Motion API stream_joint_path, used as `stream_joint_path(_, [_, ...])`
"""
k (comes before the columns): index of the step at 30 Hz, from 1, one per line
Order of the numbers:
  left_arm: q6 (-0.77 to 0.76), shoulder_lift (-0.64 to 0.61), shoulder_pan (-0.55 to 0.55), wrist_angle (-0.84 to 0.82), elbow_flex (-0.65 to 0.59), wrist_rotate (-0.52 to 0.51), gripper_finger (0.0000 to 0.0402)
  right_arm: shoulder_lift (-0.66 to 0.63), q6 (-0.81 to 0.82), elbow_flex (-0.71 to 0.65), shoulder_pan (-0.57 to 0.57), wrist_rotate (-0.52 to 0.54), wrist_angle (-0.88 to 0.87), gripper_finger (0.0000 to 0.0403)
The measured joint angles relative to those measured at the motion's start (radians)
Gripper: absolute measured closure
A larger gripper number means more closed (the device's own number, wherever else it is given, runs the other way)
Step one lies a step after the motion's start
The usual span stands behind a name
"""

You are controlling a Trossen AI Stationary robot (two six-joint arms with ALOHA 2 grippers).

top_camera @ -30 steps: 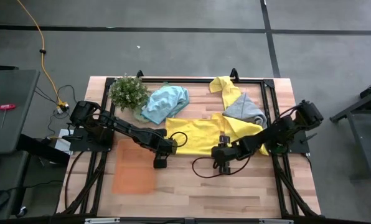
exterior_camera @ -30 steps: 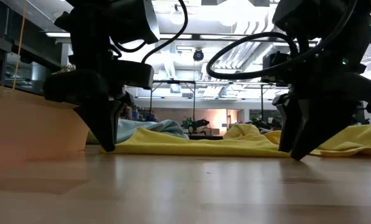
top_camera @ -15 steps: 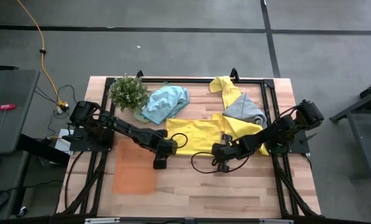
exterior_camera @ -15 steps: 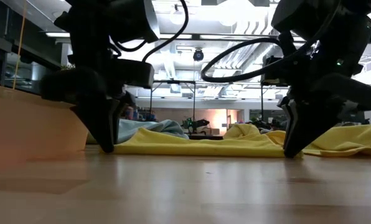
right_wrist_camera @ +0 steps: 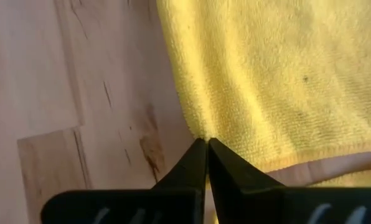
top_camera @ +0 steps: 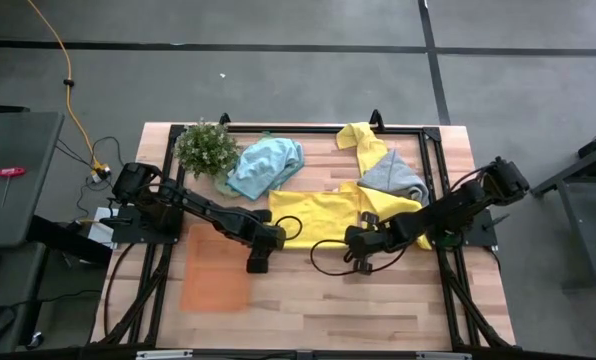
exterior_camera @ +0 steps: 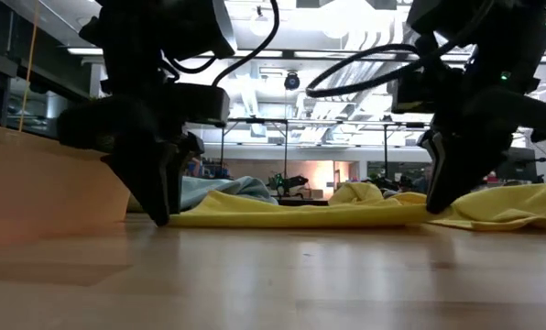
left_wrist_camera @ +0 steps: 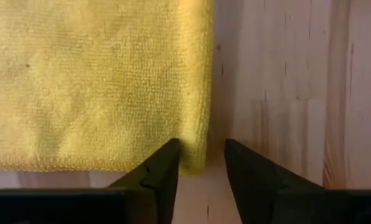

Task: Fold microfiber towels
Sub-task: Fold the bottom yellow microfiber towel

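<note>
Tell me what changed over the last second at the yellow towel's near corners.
The right gripper shifted slightly toward the towel edge, and its fingers are now closed on the yellow towel at its near corner. The left gripper stayed put at the other near corner, fingers open astride the hem. The blue towel, grey towel, plant and orange tray did not move.

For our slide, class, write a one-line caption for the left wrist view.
Left tool, fingers open, straddles the corner of the yellow towel on the wooden table.
</note>
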Motion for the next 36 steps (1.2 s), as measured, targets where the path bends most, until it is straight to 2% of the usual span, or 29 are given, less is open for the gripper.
stream_joint_path(5, [-0.021, 0.000, 0.000, 0.008, 0.000, -0.001, 0.0374, -0.007, 0.033, 0.001, 0.000, -0.021, 0.007, 0.0402])
stream_joint_path(7, [-0.056, 0.000, 0.000, 0.005, 0.000, 0.001, 0.0393, -0.007, 0.054, 0.001, 0.000, -0.041, 0.012, 0.0402])
stream_joint_path(12, [-0.137, -0.028, -0.004, -0.018, 0.000, 0.088, 0.0399, -0.015, 0.120, 0.003, 0.015, -0.174, 0.039, 0.0403])
stream_joint_path(17, [-0.246, -0.110, -0.006, -0.044, 0.002, 0.234, 0.0400, -0.046, 0.209, 0.003, 0.036, -0.349, 0.094, 0.0403])
stream_joint_path(19, [-0.275, -0.146, -0.006, -0.049, 0.003, 0.264, 0.0400, -0.075, 0.244, 0.003, 0.038, -0.383, 0.106, 0.0403])
stream_joint_path(22, [-0.290, -0.203, 0.011, -0.054, 0.002, 0.277, 0.0401, -0.135, 0.292, 0.003, 0.026, -0.367, 0.097, 0.0403])
stream_joint_path(27, [-0.274, -0.244, 0.077, -0.063, 0.002, 0.203, 0.0401, -0.221, 0.314, 0.003, -0.038, -0.232, 0.023, 0.0403])
stream_joint_path(36, [-0.236, -0.198, 0.197, -0.056, 0.002, 0.122, 0.0401, -0.221, 0.325, 0.003, -0.151, -0.192, -0.074, 0.0403])
